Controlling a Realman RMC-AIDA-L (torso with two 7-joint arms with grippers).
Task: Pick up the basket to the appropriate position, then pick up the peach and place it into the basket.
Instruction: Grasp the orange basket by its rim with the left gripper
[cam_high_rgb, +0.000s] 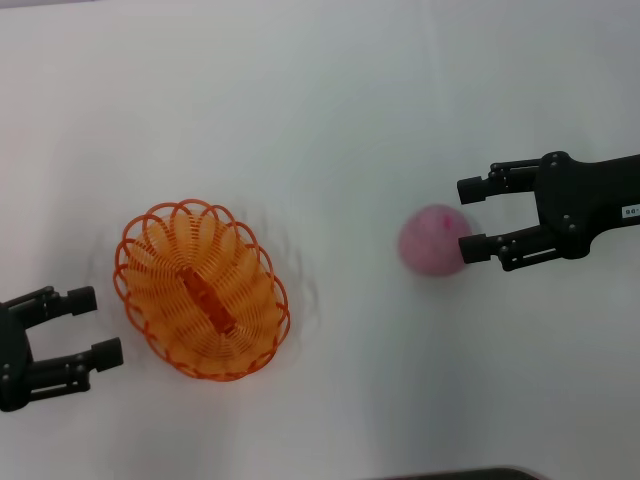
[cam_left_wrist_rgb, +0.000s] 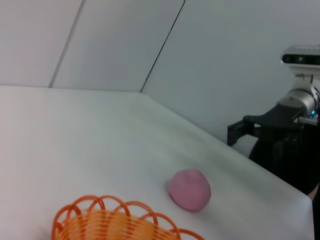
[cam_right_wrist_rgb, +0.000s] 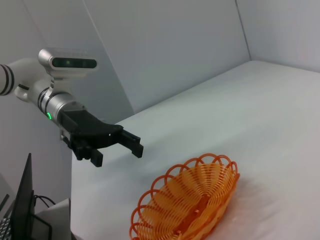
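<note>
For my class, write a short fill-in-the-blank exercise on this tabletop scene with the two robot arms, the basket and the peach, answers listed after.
1. The peach lies on the white ____, not in the basket.
2. The colour of the basket is ____.
3. The right end effector is open with its fingers beside the ____.
4. The left end effector is open beside the basket, which holds ____ peaches.

Answers: table; orange; peach; no

**Bare robot test cell, lab-like**

Plain white table (cam_high_rgb: 330, 100) with no household clutter. Enclosed by blank pale wall panels (cam_right_wrist_rgb: 165, 45) meeting at dark seams. Camera module (cam_right_wrist_rgb: 67, 60) mounted on a robot arm's wrist. Edge of a laptop (cam_right_wrist_rgb: 22, 200) and loose cables (cam_right_wrist_rgb: 42, 202) beside the table.
</note>
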